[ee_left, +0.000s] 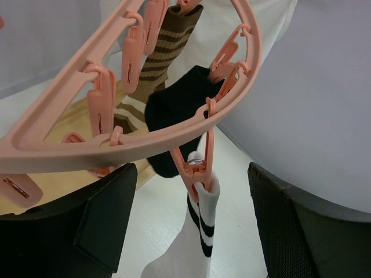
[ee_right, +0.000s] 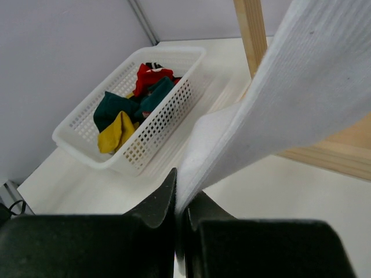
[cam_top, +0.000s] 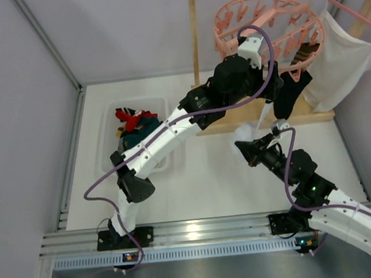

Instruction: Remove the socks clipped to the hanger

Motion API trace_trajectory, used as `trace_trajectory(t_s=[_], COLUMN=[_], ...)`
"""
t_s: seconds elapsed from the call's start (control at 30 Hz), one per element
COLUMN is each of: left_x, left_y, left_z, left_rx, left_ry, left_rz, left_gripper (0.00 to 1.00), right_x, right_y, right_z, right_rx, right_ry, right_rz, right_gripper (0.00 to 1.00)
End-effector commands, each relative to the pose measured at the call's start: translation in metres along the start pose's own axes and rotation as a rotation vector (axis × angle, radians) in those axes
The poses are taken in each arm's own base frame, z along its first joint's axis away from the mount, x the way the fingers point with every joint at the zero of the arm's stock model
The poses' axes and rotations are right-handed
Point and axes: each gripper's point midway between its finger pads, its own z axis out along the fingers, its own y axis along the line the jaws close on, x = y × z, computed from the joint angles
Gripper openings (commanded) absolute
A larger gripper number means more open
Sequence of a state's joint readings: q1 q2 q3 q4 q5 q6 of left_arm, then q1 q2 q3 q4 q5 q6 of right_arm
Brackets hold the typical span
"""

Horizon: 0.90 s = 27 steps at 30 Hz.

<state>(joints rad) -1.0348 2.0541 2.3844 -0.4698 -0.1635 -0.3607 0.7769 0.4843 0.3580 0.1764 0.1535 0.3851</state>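
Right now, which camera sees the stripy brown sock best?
The left wrist view: the brown sock hangs close up, pegged to the hanger. The top view shows only a small dark bit; the right wrist view shows none.

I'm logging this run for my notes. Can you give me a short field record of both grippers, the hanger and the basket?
left gripper: open, fingers either side of the peg that clips the white sock
right gripper: shut on the white sock's lower end
hanger: also holds black sock and brown striped sock
basket: loose socks inside, teal, yellow, red
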Motion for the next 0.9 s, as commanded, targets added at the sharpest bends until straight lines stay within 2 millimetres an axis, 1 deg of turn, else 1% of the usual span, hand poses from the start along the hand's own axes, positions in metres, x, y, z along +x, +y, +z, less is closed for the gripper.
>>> trace_trajectory(t_s=[0.0, 0.07, 0.17, 0.33, 0.37, 0.43, 0.47, 0.53, 0.57, 0.6, 0.8, 0.87], left_x=[-0.014, -0.010, -0.008, -0.010, -0.009, -0.010, -0.011, -0.012, -0.010, -0.010, -0.012, -0.015], left_y=[-0.011, -0.012, -0.013, -0.011, -0.011, -0.007, -0.006, -0.003, -0.002, 0.000, -0.001, -0.001], left_z=[0.003, 0.006, 0.011, 0.017, 0.020, 0.022, 0.024, 0.025, 0.028, 0.029, 0.032, 0.031], left_rx=[0.044, 0.051, 0.061, 0.069, 0.071, 0.072, 0.075, 0.072, 0.073, 0.070, 0.090, 0.093], left_ry=[-0.061, -0.055, -0.059, -0.078, -0.078, -0.080, -0.087, -0.093, -0.091, -0.094, -0.103, -0.110], left_rz=[-0.037, -0.041, -0.046, -0.057, -0.059, -0.063, -0.064, -0.065, -0.065, -0.067, -0.051, -0.050], left_gripper=[0.80, 0.80, 0.80, 0.80, 0.78, 0.78, 0.73, 0.69, 0.63, 0.62, 0.63, 0.62], right_x=[-0.009, -0.012, -0.013, -0.013, -0.011, -0.009, -0.009, -0.009, -0.009, -0.008, -0.001, 0.002], right_y=[0.019, 0.027, 0.033, 0.036, 0.043, 0.045, 0.047, 0.048, 0.048, 0.048, 0.045, 0.044], right_z=[-0.004, -0.006, -0.008, -0.009, -0.011, -0.011, -0.012, -0.012, -0.013, -0.013, -0.012, -0.011], right_rx=[-0.087, -0.129, -0.160, -0.184, -0.221, -0.237, -0.250, -0.255, -0.258, -0.260, -0.255, -0.254], right_ry=[-0.004, -0.009, -0.012, -0.010, 0.002, 0.009, 0.013, 0.013, 0.014, 0.016, 0.028, 0.032], right_rz=[-0.013, -0.019, -0.021, -0.031, -0.035, -0.040, -0.044, -0.047, -0.048, -0.051, -0.062, -0.062], right_gripper=[0.00, 0.00, 0.00, 0.00, 0.00, 0.00, 0.00, 0.00, 0.00, 0.00, 0.00, 0.00])
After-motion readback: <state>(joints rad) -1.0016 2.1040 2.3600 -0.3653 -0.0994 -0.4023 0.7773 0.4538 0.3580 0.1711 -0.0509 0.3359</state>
